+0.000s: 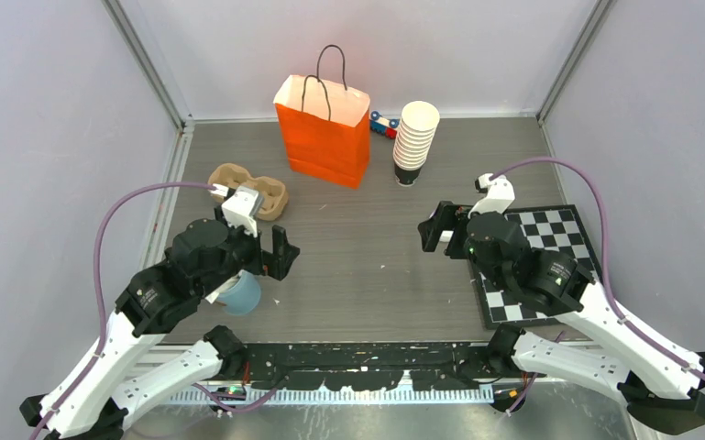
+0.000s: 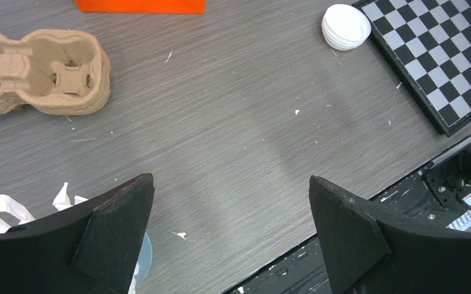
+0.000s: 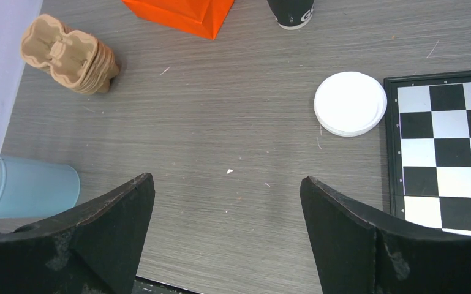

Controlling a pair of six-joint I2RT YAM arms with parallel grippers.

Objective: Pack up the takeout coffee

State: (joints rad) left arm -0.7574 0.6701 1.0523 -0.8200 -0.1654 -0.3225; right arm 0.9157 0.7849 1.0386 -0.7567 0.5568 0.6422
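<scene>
Even, soft light; sharp, shadowless views.

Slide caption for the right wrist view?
Open right gripper over the table: white lids beside the chessboard, orange bag and cardboard carriers beyond, blue cup at frame edge.

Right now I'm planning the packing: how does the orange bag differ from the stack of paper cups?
The orange bag is boxy with black handles; the stack of paper cups is round and handleless. The bag is orange, the stack white above a dark bottom cup. The bag is wider and stands taller. Both stand open-topped at the far side of the table.
</scene>
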